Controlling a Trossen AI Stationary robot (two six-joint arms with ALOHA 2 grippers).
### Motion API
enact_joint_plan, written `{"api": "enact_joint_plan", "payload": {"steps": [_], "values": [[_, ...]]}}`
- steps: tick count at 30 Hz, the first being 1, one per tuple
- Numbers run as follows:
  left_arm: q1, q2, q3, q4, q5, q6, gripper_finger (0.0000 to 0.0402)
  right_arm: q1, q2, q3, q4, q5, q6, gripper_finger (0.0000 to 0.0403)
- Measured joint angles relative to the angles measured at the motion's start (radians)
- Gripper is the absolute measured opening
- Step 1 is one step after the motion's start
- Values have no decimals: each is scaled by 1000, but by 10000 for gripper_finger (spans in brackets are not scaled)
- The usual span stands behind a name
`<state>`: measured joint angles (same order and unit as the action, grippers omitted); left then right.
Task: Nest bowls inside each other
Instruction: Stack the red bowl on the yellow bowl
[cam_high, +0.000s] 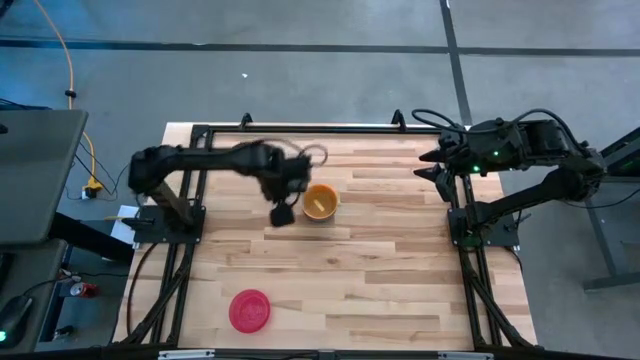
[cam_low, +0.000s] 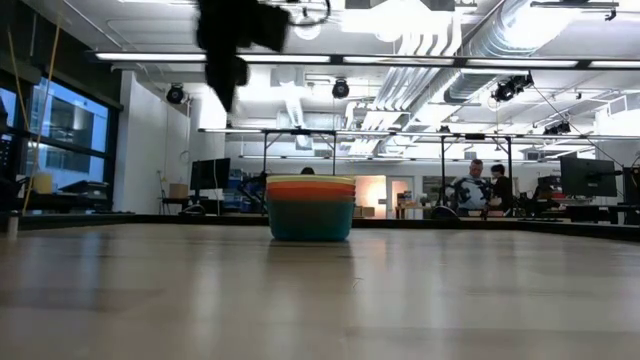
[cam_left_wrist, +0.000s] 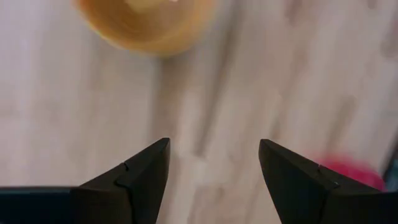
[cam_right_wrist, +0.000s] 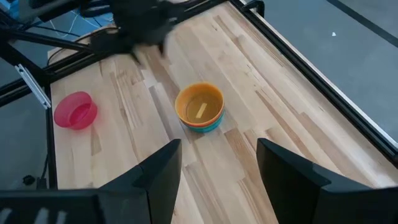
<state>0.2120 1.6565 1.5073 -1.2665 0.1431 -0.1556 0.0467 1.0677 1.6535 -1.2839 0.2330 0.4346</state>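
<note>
A stack of nested bowls (cam_high: 321, 202) stands on its base near the table's middle, orange on top; the low view shows orange, yellow and teal rims of the stack (cam_low: 310, 208). The pink-red bowl (cam_high: 249, 309) sits alone near the table's near edge, also seen in the right wrist view (cam_right_wrist: 75, 110). My left gripper (cam_high: 283, 213) hangs open above the table just left of the stack, holding nothing; its wrist view shows the orange bowl (cam_left_wrist: 148, 23) ahead of the left gripper (cam_left_wrist: 214, 163). My right gripper (cam_high: 432, 165) waits open at the table's right far side, the right gripper (cam_right_wrist: 219, 152) facing the stack (cam_right_wrist: 199, 107).
Black frame rails run along the table's left side (cam_high: 180, 250), right side (cam_high: 470, 260) and far edge. Bare wood lies between the stack and the pink-red bowl. People sit at desks in the room beyond the table (cam_low: 475, 188).
</note>
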Motion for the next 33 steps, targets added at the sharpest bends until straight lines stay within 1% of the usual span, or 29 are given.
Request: {"api": "enact_joint_plan", "payload": {"steps": [1, 6, 8, 10, 12, 13, 16, 17, 18, 20, 22, 24, 26, 28, 33], "values": [[-27, -26, -20, -11, 8, -2, 234, 0, 0, 0, 0, 0, -8, 200], [-173, -155, -152, 64, 13, -68, 224, 0, -1, 0, 1, -18, -64, 200], [-233, -205, -212, 141, 5, -119, 221, 0, 0, 0, 5, -43, -99, 200], [-292, -244, -276, 172, 5, -167, 220, 0, 0, 0, 17, -70, -135, 200], [-353, -277, -338, 257, 5, -231, 219, 0, 0, 0, 27, -92, -165, 200], [-380, -289, -369, 262, 4, -257, 219, 0, 0, 0, 33, -98, -175, 200], [-465, -295, -439, 335, -2, -342, 219, 0, 0, 0, 34, -103, -184, 200], [-487, -296, -458, 332, -2, -361, 219, 0, 0, 0, 34, -103, -186, 200], [-510, -291, -470, 338, -2, -379, 219, 0, -1, 0, 35, -103, -188, 200], [-553, -274, -491, 404, -2, -410, 219, 0, 0, 0, 37, -103, -190, 200], [-584, -267, -515, 409, -1, -431, 219, 0, 0, 0, 39, -103, -189, 200], [-615, -250, -526, 488, -4, -461, 219, 0, 1, 0, 39, -103, -186, 200], [-643, -242, -536, 471, -5, -473, 218, 0, 2, 0, 39, -103, -182, 200], [-665, -220, -532, 516, -10, -490, 218, 0, 4, 0, 40, -104, -182, 200], [-695, -181, -534, 535, -13, -514, 218, 0, 10, 0, 47, -108, -182, 200]]}}
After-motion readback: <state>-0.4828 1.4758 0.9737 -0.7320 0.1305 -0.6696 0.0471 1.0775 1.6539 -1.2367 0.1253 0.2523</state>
